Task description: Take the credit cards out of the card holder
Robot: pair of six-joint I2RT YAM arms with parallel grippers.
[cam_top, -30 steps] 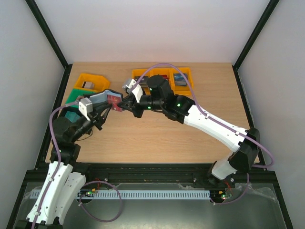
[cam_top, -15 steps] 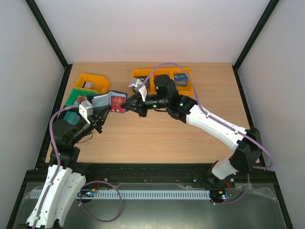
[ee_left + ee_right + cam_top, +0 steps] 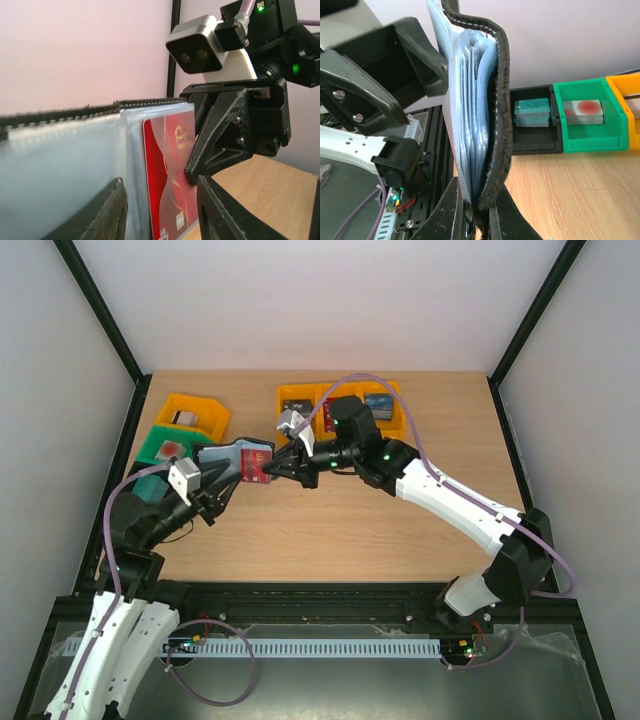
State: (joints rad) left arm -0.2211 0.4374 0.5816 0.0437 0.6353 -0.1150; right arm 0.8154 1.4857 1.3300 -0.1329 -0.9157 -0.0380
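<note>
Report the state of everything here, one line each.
card holder, open, lifted between both tools.
red card, sitting in a clear pocket.
left tool, opening around the card holder.
right tool, shut on the card holder.
green bin, holds a card.

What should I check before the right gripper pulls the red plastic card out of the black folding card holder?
1. Hold of left gripper on black folding card holder: not ok, its fingers are open.
2. The red plastic card shows in the holder: ok.
3. Finger of right gripper touches the card: ok.
4. Right gripper pinches the card alone: not ok, its fingers straddle the holder's edge too.
5. Holder held above wooden table: ok.
</note>
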